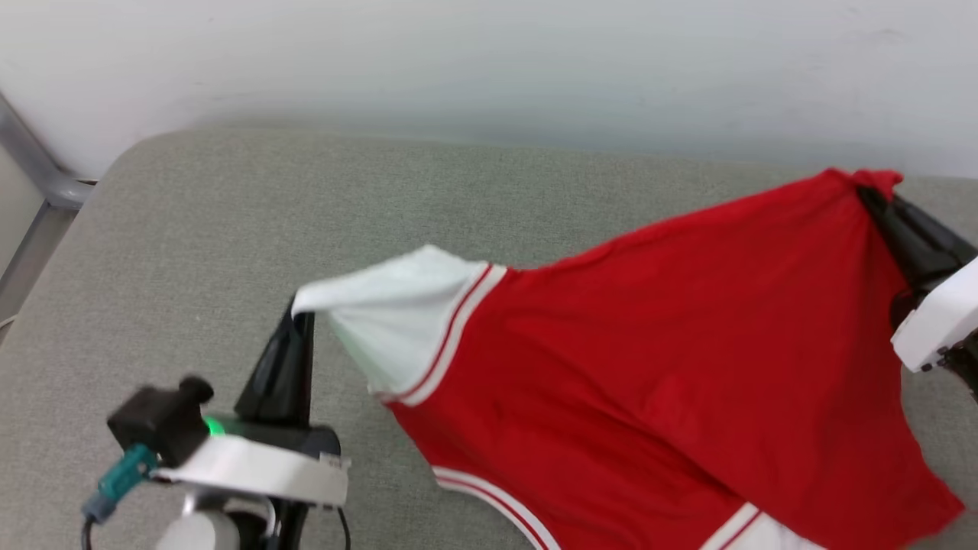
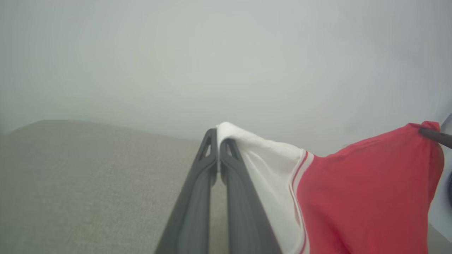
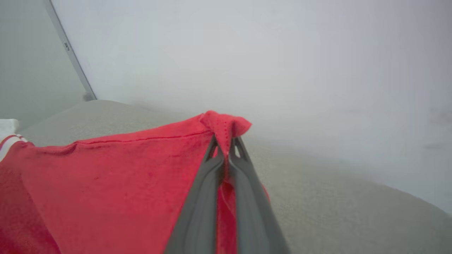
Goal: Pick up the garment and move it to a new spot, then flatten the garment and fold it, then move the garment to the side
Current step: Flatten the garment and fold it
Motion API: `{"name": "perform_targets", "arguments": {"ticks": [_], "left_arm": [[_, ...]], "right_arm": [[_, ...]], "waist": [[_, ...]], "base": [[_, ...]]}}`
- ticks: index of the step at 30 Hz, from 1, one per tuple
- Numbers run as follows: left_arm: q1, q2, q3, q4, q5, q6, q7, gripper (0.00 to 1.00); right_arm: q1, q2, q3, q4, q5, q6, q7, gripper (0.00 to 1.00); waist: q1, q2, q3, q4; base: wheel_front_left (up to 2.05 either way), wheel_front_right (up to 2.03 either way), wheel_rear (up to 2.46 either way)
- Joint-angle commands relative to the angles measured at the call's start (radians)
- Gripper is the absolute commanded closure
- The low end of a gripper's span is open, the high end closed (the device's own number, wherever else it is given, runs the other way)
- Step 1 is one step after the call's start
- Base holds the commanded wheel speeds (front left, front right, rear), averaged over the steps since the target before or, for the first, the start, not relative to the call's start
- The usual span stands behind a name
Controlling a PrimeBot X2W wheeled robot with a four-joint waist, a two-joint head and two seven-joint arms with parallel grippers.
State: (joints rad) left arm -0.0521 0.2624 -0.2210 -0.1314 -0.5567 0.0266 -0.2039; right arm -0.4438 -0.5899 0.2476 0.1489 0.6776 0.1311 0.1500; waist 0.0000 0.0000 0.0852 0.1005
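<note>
The garment point(image 1: 649, 344), red with a white sleeve and red-and-white striped trim, hangs stretched between both grippers above the grey padded surface point(image 1: 191, 229). My left gripper point(image 1: 299, 312) is shut on the tip of the white sleeve point(image 1: 390, 313); in the left wrist view the sleeve point(image 2: 268, 158) is pinched at the closed left gripper point(image 2: 218, 132). At the far right, my right gripper point(image 1: 867, 191) is shut on a bunched red corner; the right wrist view has that corner point(image 3: 226, 125) of the garment caught at the tips of the right gripper point(image 3: 226, 141). Its lower part drapes down to the bottom edge.
A pale wall point(image 1: 489, 61) runs behind the grey surface. A metal frame post point(image 1: 38, 183) stands at the far left, also seen in the right wrist view as a metal bar point(image 3: 70, 53). Bare grey surface lies to the left and behind the garment.
</note>
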Motion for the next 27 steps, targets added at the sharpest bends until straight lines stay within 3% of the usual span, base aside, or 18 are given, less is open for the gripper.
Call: {"name": "perform_targets", "arguments": {"ticks": [1, 9, 16, 21, 27], "left_arm": [[-0.052, 0.007, 0.004, -0.023, 0.010, 0.003, 0.007, 1.00], [-0.310, 0.041, 0.020, -0.069, 0.039, -0.015, 0.059, 1.00], [-0.692, 0.081, 0.051, -0.074, 0.067, -0.035, 0.120, 1.00], [-0.989, 0.095, 0.055, 0.012, 0.075, -0.062, 0.157, 1.00], [-1.345, 0.107, 0.037, 0.213, 0.099, -0.102, 0.179, 1.00]], "right_arm": [[0.014, 0.027, -0.040, -0.044, -0.026, -0.001, 0.010, 1.00], [-0.070, 0.121, -0.184, -0.201, -0.120, -0.001, 0.073, 1.00], [-0.311, 0.189, -0.257, -0.255, -0.157, -0.001, 0.116, 1.00], [-0.569, 0.215, -0.255, -0.199, -0.189, -0.001, 0.124, 1.00], [-0.910, 0.221, -0.221, -0.025, -0.255, -0.001, 0.106, 1.00]], "waist": [[0.0000, 0.0000, 0.010, -0.006], [0.0000, 0.0000, 0.108, -0.026], [0.0000, 0.0000, 0.289, -0.045], [0.0000, 0.0000, 0.414, -0.062], [0.0000, 0.0000, 0.526, -0.068]], "base": [[0.00, 0.00, 0.00], [0.00, 0.00, 0.00], [0.00, 0.00, 0.00], [0.00, 0.00, 0.00], [0.00, 0.00, 0.00]]}}
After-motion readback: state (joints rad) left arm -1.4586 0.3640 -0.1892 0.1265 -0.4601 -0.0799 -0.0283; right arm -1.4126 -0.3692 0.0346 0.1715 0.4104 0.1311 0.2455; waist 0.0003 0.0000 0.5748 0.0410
